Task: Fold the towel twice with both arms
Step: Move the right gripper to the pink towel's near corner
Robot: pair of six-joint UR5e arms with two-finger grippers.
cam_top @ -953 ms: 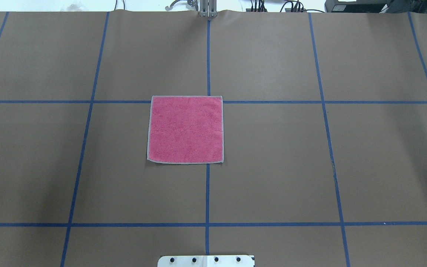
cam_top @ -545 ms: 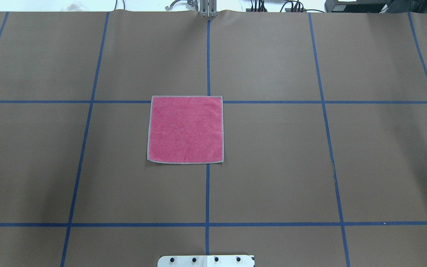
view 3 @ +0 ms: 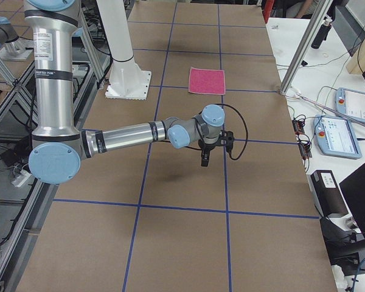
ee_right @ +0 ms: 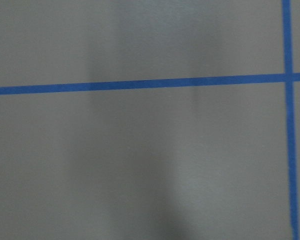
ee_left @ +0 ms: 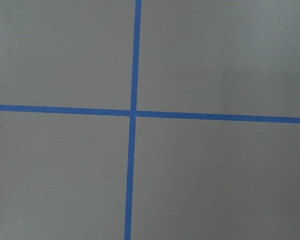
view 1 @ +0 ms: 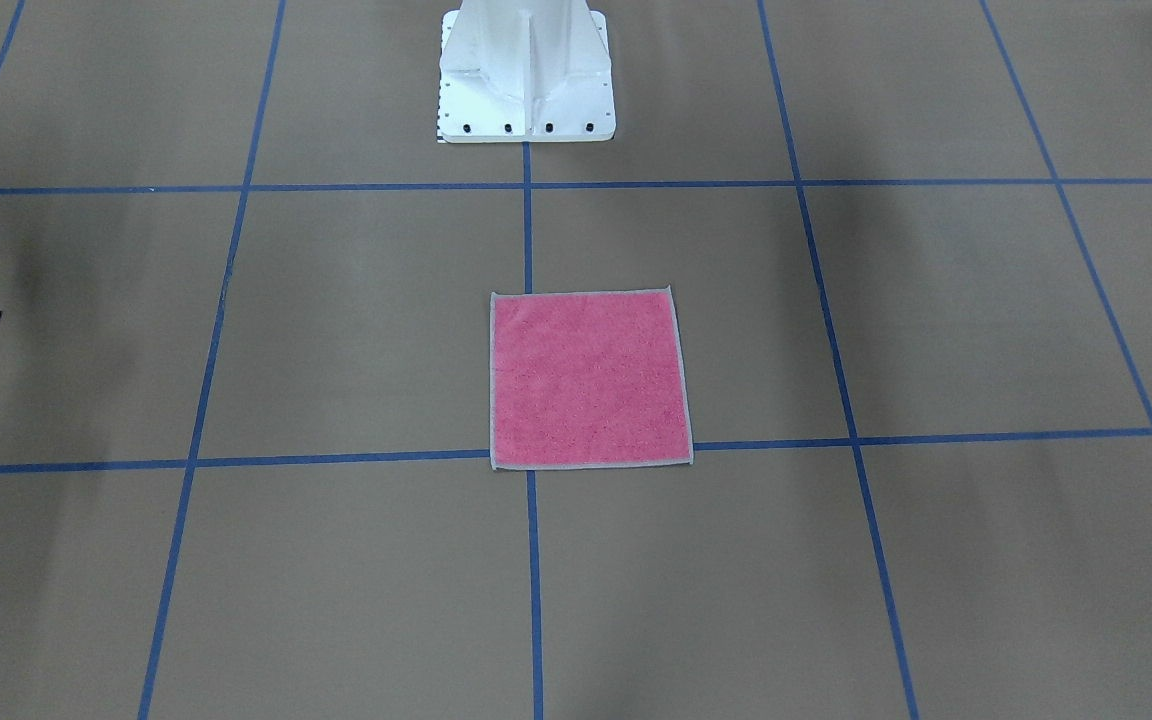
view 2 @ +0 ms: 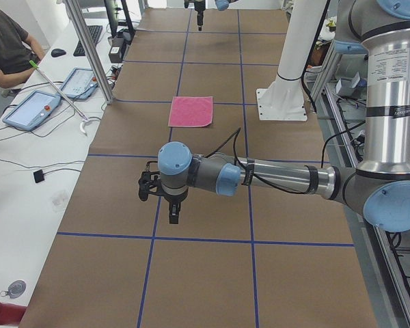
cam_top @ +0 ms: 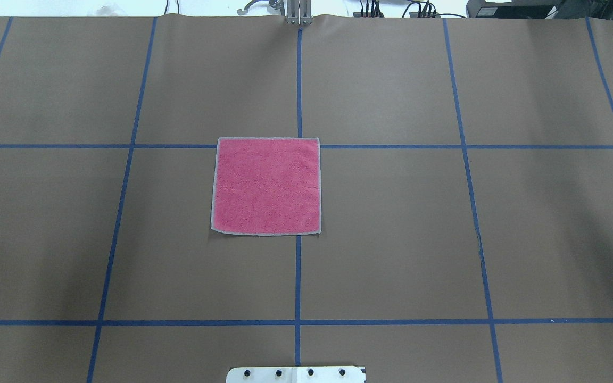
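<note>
We see the towel (cam_top: pixel 266 186) flat, pink up; right gripper (view 3: pixel 204 162) at its 3 o'clock, left gripper (view 2: pixel 173 219) at 9; jaw spacing indiscernible.

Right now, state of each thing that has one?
towel: flat on the table, unfolded, pink face up, neither gripper touching it.
left gripper: pointing down above the table, apart from the towel; open or shut, cannot tell.
right gripper: pointing down above the table, apart from the towel; open or shut, cannot tell.
</note>
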